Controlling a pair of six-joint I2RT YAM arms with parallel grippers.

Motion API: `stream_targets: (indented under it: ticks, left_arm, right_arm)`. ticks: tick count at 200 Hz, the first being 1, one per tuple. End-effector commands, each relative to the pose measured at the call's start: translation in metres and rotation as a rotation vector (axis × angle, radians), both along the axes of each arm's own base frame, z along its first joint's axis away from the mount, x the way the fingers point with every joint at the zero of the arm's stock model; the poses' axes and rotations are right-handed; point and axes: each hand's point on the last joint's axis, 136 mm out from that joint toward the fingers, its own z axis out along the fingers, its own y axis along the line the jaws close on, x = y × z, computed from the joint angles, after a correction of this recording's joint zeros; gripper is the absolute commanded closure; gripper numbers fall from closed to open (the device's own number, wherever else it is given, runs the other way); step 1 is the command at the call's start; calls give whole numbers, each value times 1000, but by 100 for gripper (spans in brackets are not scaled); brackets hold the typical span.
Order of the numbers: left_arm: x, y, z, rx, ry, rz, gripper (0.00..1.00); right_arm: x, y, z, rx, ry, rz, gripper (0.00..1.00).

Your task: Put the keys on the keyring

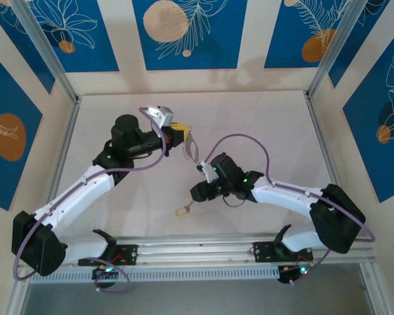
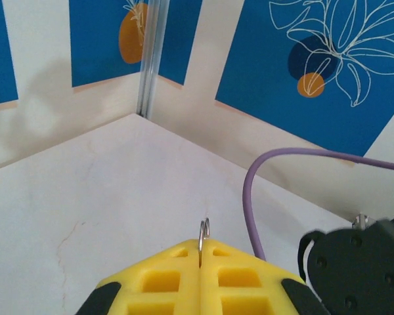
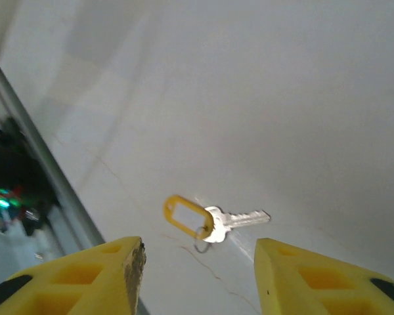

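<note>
The left pincer (image 2: 200, 279) pinched the keyring (image 2: 203, 234), a thin loop standing edge-on between its yellow fingers (image 2: 161, 282). The right pincer (image 3: 198, 269) hung spread above the bench (image 3: 282, 98), with the yellow-tagged key (image 3: 215, 222) lying flat at its twelve o'clock, apart from it.

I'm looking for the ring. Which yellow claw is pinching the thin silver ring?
The left yellow two-finger gripper: it is clamped shut on the thin silver metal ring. The right yellow gripper stands open, holding nothing.
</note>
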Motion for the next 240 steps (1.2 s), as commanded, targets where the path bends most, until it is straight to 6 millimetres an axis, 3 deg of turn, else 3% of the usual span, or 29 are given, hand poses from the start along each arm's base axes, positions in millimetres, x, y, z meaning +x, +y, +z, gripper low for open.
stream_targets:
  ticks: [1, 53, 97, 240]
  left_arm:
    - [-2, 14, 10, 2, -46, 52, 100]
    - [-5, 27, 7, 42, -42, 85, 100]
    - [-9, 33, 10, 51, -47, 91, 100]
    - [-3, 34, 5, 48, -37, 96, 100]
  right_arm:
    - [-7, 1, -25, -96, -73, 77, 53]
    - [-28, 21, -51, -116, -74, 200, 60]
    - [-33, 25, -64, -134, -54, 214, 63]
    - [-36, 28, -66, -142, -38, 238, 73]
